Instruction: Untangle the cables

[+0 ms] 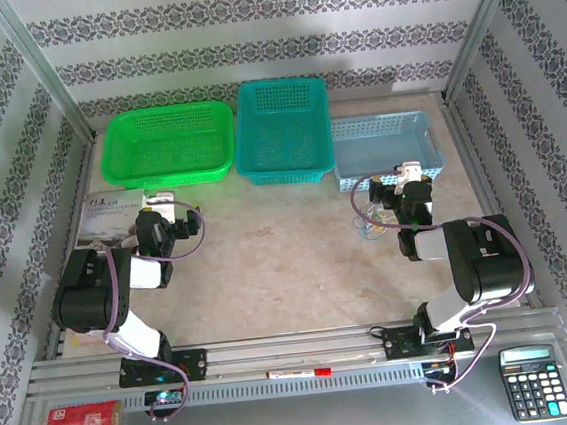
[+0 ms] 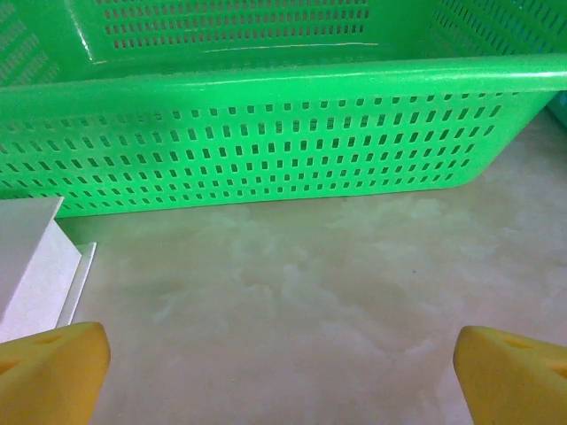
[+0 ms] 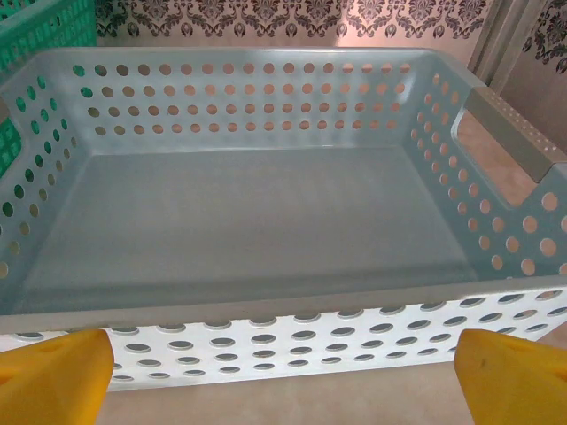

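The left gripper (image 2: 283, 381) has its yellow-padded jaws spread wide apart over bare table (image 2: 310, 292), with the perforated wall of the green basket (image 2: 266, 133) standing just ahead of them. The right gripper (image 3: 283, 381) is equally wide apart and holds nothing, its jaws facing the near wall of the pale blue basket (image 3: 292, 341) directly in front. The cables (image 1: 371, 224), a small tangle of thin blue and pale loops, lie on the table behind those jaws and off to their left, beside the right wrist.
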`<state>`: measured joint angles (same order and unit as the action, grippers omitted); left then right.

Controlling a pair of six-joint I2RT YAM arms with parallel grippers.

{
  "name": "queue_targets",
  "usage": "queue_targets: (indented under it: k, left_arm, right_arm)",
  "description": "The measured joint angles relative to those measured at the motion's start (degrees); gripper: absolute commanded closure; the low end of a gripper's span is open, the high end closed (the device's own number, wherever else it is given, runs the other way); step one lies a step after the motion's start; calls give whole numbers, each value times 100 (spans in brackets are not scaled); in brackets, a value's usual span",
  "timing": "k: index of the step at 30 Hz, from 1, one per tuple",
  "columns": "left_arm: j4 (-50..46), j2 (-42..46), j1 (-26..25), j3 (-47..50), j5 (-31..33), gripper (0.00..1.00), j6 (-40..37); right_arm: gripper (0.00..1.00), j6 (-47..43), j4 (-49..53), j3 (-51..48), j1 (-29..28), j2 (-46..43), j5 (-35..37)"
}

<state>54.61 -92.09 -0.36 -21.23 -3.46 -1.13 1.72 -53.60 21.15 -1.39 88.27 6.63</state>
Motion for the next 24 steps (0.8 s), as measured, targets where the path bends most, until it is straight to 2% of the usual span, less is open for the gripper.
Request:
queue_targets:
  k: [19,24]
  left_arm:
    - [-2,0,0,0,0,0,0]
    - [-15,2,7,-7,249,0,52]
  right_arm:
    - [2,0,0,0,0,0,-2]
    - [2,0,0,0,0,0,0]
